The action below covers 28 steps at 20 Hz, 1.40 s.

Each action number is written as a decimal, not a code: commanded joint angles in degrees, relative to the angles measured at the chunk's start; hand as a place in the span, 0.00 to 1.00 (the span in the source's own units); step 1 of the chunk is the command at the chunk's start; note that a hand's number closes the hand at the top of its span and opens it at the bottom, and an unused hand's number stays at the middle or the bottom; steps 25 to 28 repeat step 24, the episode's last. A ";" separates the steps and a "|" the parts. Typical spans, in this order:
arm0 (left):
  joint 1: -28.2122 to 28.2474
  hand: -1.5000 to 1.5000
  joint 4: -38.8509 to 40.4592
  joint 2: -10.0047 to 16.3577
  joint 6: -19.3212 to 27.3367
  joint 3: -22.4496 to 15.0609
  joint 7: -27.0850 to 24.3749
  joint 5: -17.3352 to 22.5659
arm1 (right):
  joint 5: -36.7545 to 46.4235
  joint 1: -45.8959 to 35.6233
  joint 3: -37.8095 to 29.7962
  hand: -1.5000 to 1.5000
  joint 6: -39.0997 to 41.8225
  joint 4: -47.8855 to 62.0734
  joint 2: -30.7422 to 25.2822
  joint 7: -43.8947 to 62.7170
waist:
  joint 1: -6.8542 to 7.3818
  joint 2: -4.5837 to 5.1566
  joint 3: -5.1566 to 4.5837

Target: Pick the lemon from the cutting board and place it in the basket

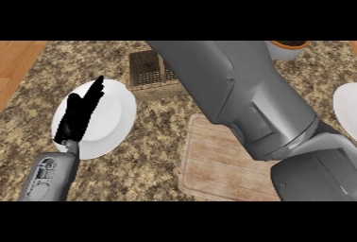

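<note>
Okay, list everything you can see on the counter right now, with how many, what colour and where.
counter: one, speckled brown and beige, fills the view
wood strip: one, orange-brown, far left edge
left plate: one, white, left of centre
right plate: one, white, cut off by the right edge
basket: one, dark mesh, top centre, partly behind the right forearm
cutting board: one, pale wood, lower centre, partly covered
cup: one, pale with an orange rim, top right, mostly hidden
lemon: none showing
left hand: one, black, fingers straight, over the left plate
right forearm: one, grey, lower right to top centre; its hand is out of view
</note>
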 commanded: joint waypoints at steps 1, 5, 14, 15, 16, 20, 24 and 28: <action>0.35 0.50 0.24 -0.77 1.13 -0.80 -0.78 -1.26 | -1.08 2.22 0.71 0.00 -6.15 -1.32 0.04 -1.92 | -0.24 -0.12 0.02; 0.29 0.50 -0.53 -1.15 1.27 -0.73 0.56 -0.92 | -0.32 2.00 2.68 0.00 -14.56 -3.47 0.04 -0.47 | -0.20 -0.46 0.04; 3.17 0.50 -3.50 1.80 -0.99 2.16 1.89 1.70 | 3.98 0.01 1.03 0.00 -25.61 -3.16 -3.03 6.08 | -3.31 -1.33 0.18; 4.11 0.50 -2.97 2.54 -0.51 2.97 1.10 1.35 | 4.36 3.73 1.56 0.00 -26.64 -4.67 -2.62 5.78 | -4.39 -1.60 0.23; 5.34 0.50 -1.97 3.20 -1.24 3.90 -0.17 2.12 | 3.70 3.21 0.27 0.00 -28.19 -5.10 -3.34 7.97 | -4.53 -1.67 0.22; 6.68 0.50 -5.47 1.75 0.55 2.88 2.03 1.16 | 2.81 8.13 -0.41 0.00 -24.48 -11.76 -6.45 8.78 | -6.07 -2.34 0.33; 7.63 0.50 -2.33 1.00 1.92 3.39 -0.72 0.47 | 1.48 16.06 -0.10 0.00 -22.00 -22.14 -10.20 6.48 | -8.37 -2.89 0.40; 7.63 0.50 -2.33 1.00 1.92 3.39 -0.72 0.47 | 1.48 16.06 -0.10 0.00 -22.00 -22.14 -10.20 6.48 | -8.37 -2.89 0.40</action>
